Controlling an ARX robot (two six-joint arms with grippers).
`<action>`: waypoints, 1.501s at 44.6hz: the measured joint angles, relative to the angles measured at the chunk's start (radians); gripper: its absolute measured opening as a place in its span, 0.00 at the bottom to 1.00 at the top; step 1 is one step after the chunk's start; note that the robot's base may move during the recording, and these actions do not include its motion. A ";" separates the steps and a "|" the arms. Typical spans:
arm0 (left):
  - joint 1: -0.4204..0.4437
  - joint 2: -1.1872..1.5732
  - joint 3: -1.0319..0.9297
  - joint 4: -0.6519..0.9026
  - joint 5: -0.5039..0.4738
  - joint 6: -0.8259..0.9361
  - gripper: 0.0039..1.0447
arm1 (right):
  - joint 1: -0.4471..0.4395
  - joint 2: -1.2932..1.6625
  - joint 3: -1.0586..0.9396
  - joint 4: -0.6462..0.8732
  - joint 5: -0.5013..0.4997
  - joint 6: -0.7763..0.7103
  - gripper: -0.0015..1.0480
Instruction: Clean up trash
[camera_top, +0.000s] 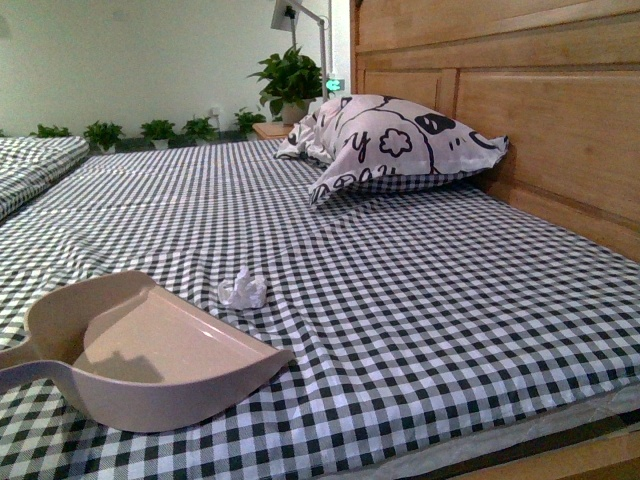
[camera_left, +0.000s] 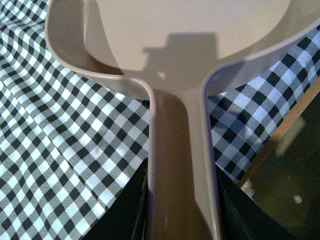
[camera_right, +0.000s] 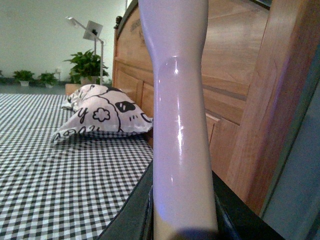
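Left pincer (camera_left: 182, 215) is closed around the pink dustpan (camera_top: 150, 350). Right pincer (camera_right: 182, 215) grips a pale handle (camera_right: 177, 100) that stands upright. The tissue wad (camera_top: 243, 290) lies on the checked bed (camera_top: 450, 300) just beside the dustpan's open lip.

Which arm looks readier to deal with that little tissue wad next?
Probably the left. The left claw grips the dustpan, whose open edge lies just beside the tissue wad. The right claw holds a pale handle near the headboard, with no wad in its view.
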 joint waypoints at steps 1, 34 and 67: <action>0.000 0.000 -0.001 0.000 0.000 0.000 0.27 | 0.000 0.000 0.000 0.000 0.000 0.000 0.19; -0.002 0.002 -0.007 0.000 -0.002 0.000 0.27 | 0.023 0.922 0.595 -0.560 -0.287 0.050 0.19; -0.002 0.002 -0.007 0.000 -0.003 0.000 0.27 | 0.099 1.761 1.388 -0.755 -0.259 0.052 0.19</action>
